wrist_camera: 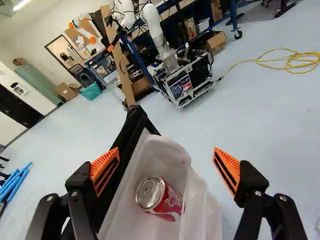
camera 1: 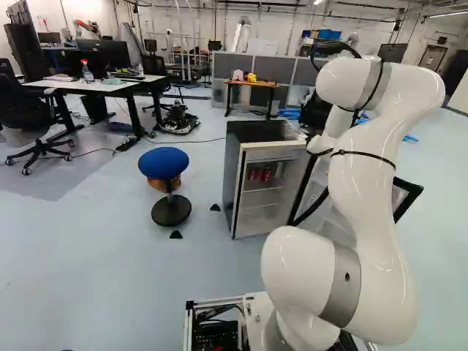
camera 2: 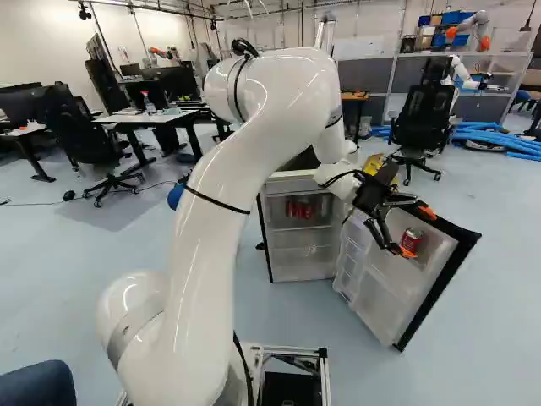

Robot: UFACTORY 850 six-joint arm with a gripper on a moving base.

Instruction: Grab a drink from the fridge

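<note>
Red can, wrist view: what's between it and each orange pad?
Wrist view: between can and one pad lie bin wall and black door edge; towards the other pad, bin wall, then floor beyond.

Left base view: I see a blue-topped stool (camera 1: 163, 162) upright on the floor, nearer me than a white-topped desk (camera 1: 106, 85) with a black office chair (camera 1: 29, 110) beside it. Right base view: blue tubes (camera 2: 503, 140) lie on the floor near a second black chair (camera 2: 419, 125). Wrist view, ahead of me: a yellow cable (wrist_camera: 295, 61) — partly coiled — trails toward another robot (wrist_camera: 154, 30); beyond stands a teal basket (wrist_camera: 91, 91).
</note>
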